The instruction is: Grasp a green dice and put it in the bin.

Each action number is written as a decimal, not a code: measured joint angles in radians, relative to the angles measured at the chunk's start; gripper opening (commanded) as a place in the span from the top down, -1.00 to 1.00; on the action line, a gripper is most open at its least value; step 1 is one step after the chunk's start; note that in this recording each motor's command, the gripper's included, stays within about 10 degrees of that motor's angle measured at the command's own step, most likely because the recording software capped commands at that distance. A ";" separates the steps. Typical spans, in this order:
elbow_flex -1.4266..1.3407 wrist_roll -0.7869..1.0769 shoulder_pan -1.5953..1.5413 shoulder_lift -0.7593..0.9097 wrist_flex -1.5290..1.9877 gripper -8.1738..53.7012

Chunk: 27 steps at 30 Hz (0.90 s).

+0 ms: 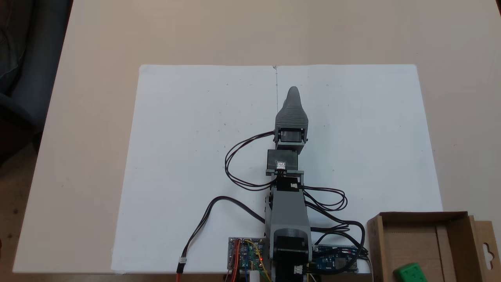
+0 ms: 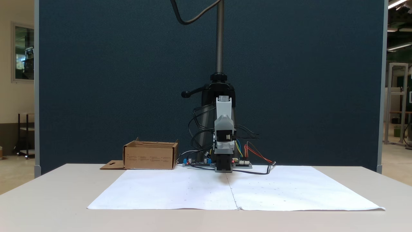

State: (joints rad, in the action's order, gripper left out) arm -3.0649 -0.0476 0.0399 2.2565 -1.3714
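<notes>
Stretching across the pale beige surface (image 1: 94,47), two white paper sheets (image 1: 195,156) lay side by side, their seam running under the grey plastic arm (image 1: 289,211). In the fixed view from above, bare paper lay open to the left and right of the arm and beyond its tip, and the surface's left edge slanted down the picture beside a dark chair. The grey pointed claw (image 1: 293,94) rested low over the seam, folded forward from the base; its jaws lay one behind the other, so whether they were spread or pressed together could not be told. In the front fixed view the claw (image 2: 223,166) sat at the paper's far edge.

The small bright green plastic dice (image 1: 410,273) sat inside the shallow brown cardboard bin (image 1: 375,243), near its bottom edge in the view from above, well apart from the claw. The dice stood turned, one corner toward the arm's base; a cube, it had no long axis. The bin's long side ran left to right, its hang-hole flap (image 1: 487,250) lying flat outside the right wall.
</notes>
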 measured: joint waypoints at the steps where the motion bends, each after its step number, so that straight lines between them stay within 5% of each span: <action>1: 0.000 0.000 0.000 0.000 -0.018 -0.72; 27: 0.000 0.000 0.005 0.000 -0.265 -0.73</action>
State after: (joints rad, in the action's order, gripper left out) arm -3.0649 -0.0476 0.0445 2.2565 -1.6368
